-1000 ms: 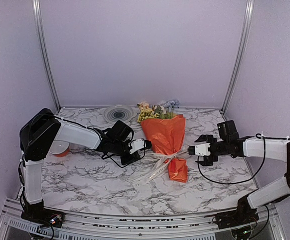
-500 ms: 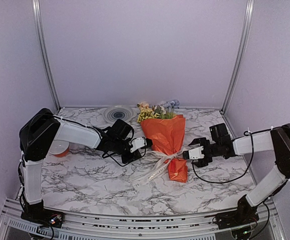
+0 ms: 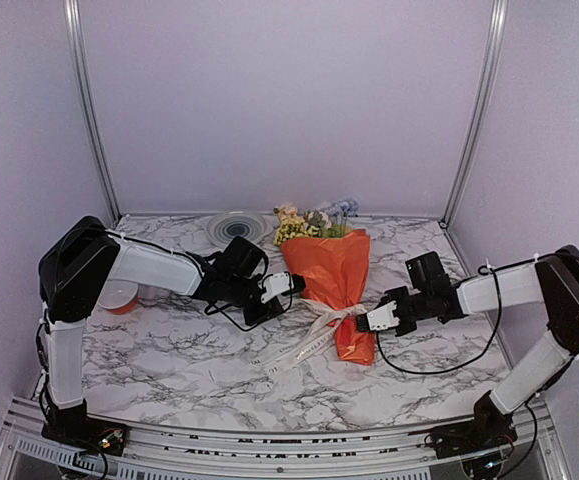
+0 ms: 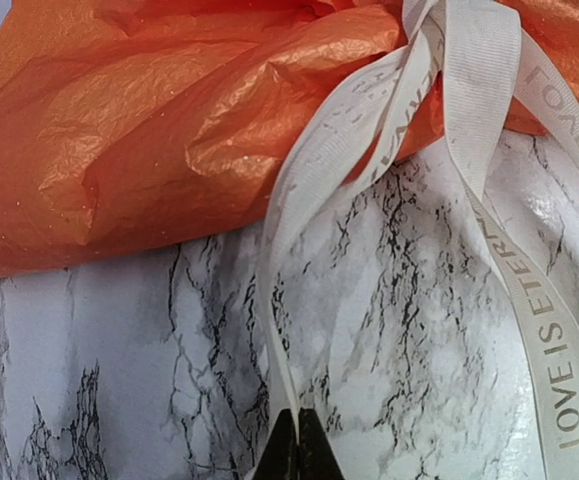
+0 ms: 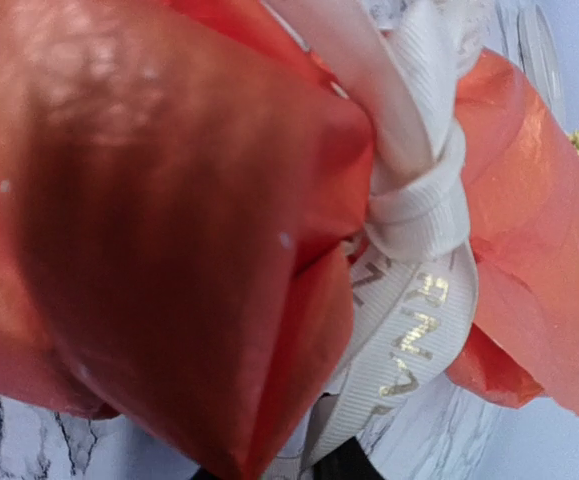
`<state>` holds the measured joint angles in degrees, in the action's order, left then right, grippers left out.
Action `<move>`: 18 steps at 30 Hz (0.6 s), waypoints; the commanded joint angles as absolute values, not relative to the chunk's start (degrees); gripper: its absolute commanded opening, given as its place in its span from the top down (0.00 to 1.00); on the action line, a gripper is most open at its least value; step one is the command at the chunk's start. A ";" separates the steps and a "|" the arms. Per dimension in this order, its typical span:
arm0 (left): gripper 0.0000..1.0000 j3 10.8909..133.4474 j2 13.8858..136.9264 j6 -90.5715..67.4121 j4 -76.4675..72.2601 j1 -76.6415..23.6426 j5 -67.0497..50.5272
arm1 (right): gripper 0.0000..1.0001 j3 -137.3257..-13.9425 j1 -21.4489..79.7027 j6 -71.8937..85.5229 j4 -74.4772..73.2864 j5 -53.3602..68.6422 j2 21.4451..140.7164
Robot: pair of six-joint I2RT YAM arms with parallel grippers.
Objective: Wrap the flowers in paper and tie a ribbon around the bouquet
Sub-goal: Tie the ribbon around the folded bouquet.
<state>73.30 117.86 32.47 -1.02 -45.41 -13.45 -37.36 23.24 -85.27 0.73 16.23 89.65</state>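
Beside bouquet [image 3: 334, 265], ribbon [image 4: 479, 90] in left tool [image 4: 297, 440].

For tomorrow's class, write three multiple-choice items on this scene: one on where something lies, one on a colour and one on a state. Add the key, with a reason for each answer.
1. The flowers stick out of the paper toward:
A) the arms' bases
B) the left side wall
C) the back wall

2. The paper is:
A) blue
B) orange
C) green

3. The ribbon is:
A) knotted round the paper
B) wound on a spool
C) lying apart from the paper

Key:
1 C, the top view shows the blossoms at the far end, next to the back wall.
2 B, the paper is orange in all three views.
3 A, the right wrist view shows the knot cinching the paper.
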 commanded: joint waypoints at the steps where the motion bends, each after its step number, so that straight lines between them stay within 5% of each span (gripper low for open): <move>1: 1.00 74.77 116.36 30.67 -4.04 -44.85 -12.67 | 0.88 -36.46 23.48 -83.80 1.37 15.76 85.78; 3: 1.00 75.14 116.12 29.61 -5.75 -44.74 -12.05 | 1.00 -36.52 23.49 -83.63 1.37 15.74 85.04; 18: 1.00 84.44 123.47 24.27 -12.13 -43.84 -0.63 | 1.00 -36.41 25.99 -81.62 -8.07 12.95 80.41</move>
<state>80.42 119.26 27.11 -9.91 -44.66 -6.92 -36.49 24.21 -82.94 -3.90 14.85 83.24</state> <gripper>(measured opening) 0.004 0.007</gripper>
